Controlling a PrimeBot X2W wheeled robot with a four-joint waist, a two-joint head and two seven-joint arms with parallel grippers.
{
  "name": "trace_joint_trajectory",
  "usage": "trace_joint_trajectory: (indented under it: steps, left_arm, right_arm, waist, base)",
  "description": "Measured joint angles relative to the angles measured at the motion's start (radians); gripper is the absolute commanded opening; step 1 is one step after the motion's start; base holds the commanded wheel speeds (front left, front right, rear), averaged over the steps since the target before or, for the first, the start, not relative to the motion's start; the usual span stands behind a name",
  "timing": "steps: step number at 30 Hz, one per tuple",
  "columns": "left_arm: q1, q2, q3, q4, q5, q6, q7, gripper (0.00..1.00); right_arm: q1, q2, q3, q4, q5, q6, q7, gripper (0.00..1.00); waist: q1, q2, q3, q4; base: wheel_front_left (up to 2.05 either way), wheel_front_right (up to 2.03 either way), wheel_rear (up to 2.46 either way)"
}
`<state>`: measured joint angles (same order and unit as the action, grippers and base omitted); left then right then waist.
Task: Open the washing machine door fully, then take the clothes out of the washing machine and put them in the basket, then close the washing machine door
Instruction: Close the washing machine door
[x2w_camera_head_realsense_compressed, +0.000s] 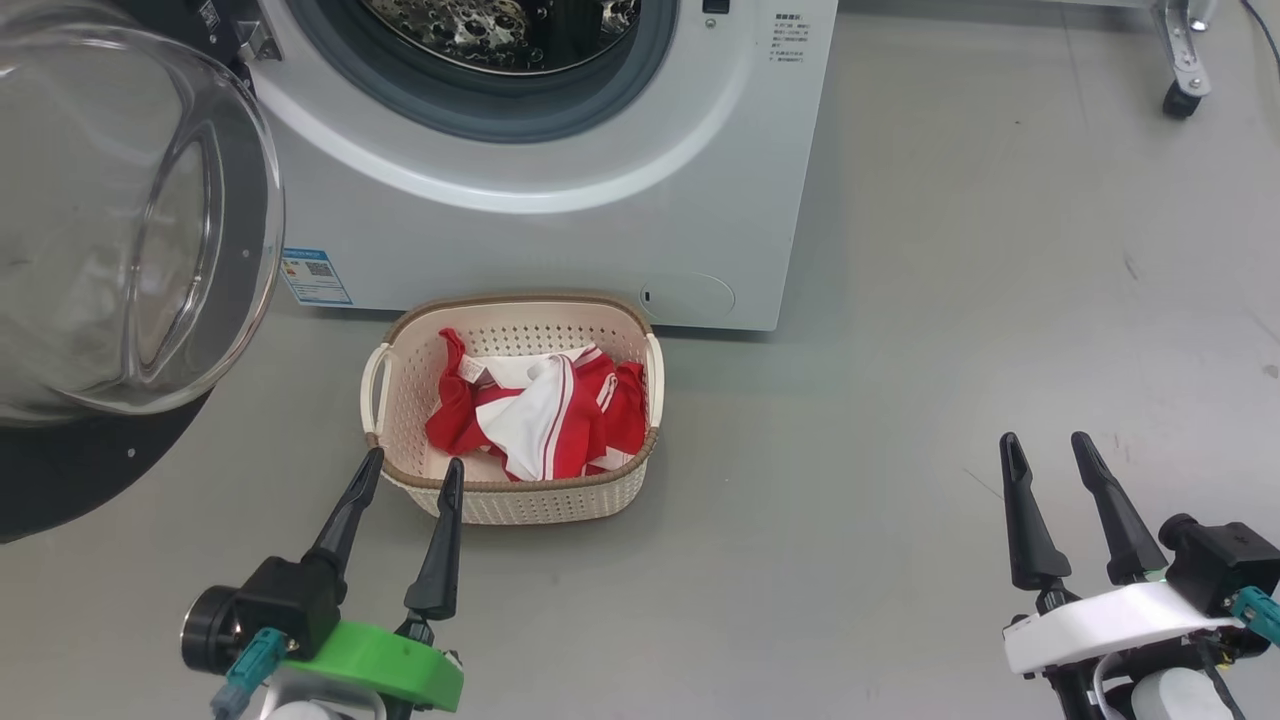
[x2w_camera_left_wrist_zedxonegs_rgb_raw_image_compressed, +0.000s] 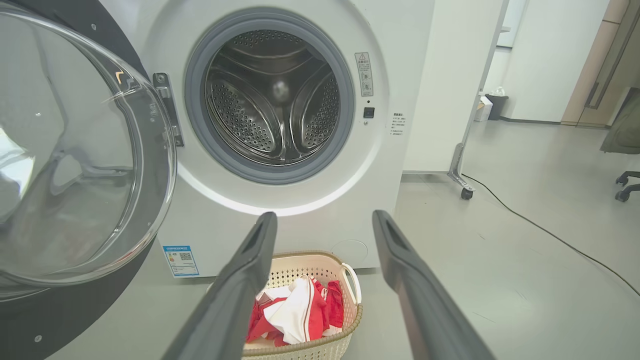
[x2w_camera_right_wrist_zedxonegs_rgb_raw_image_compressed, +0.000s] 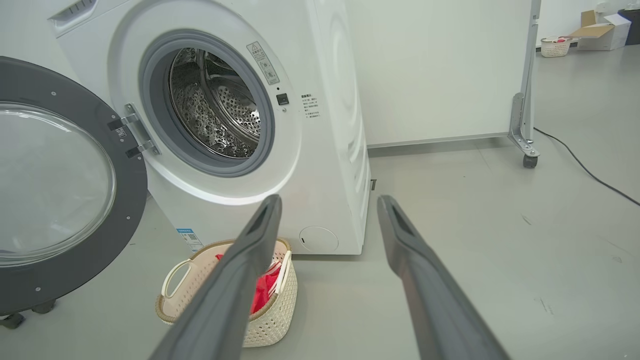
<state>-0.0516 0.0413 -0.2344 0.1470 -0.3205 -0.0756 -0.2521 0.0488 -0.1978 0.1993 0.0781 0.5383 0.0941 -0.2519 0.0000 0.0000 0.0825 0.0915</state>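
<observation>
Head view: the soft red clothes with white stripe trim (x2w_camera_head_realsense_compressed: 540, 415) lie heaped in the small cream perforated plastic basket (x2w_camera_head_realsense_compressed: 520, 302), on the floor just before the big white front-loading washing machine (x2w_camera_head_realsense_compressed: 600, 220). The left gripper (x2w_camera_head_realsense_compressed: 415, 458) hangs at the basket's near rim, jaws spread and empty. The right gripper (x2w_camera_head_realsense_compressed: 1044, 438), well apart, is spread too.

Left wrist view: the perforated steel drum (x2w_camera_left_wrist_zedxonegs_rgb_raw_image_compressed: 272, 100) looks empty, and the large round black-rimmed glass door (x2w_camera_left_wrist_zedxonegs_rgb_raw_image_compressed: 75, 165) stands swung wide.

Right wrist view: metal hinges (x2w_camera_right_wrist_zedxonegs_rgb_raw_image_compressed: 134, 134) carry the door. It is likely rigid and heavy with slick glass, so push on the black rim opposite the hinges.
</observation>
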Motion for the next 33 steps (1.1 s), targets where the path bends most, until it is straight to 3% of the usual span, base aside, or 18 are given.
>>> trace_joint_trajectory:
  steps: [14, 33]
  left_arm:
    - [-0.001, 0.000, -0.010, -0.004, -0.001, 0.002, 0.000, 1.00]
    - [-0.002, 0.000, -0.012, -0.021, -0.029, 0.033, 0.000, 1.00]
  right_arm:
    - [0.000, -0.009, 0.001, -0.022, 0.000, 0.000, 0.000, 1.00]
    - [-0.002, -0.039, 0.010, -0.044, -0.003, 0.002, 0.000, 1.00]
  waist:
    - [0.0000, 0.0000, 0.015, 0.104]
    - [0.0000, 0.0000, 0.040, 0.360]
  base:
    - [0.00, 0.00, 0.00]
    - [0.00, 0.00, 0.00]
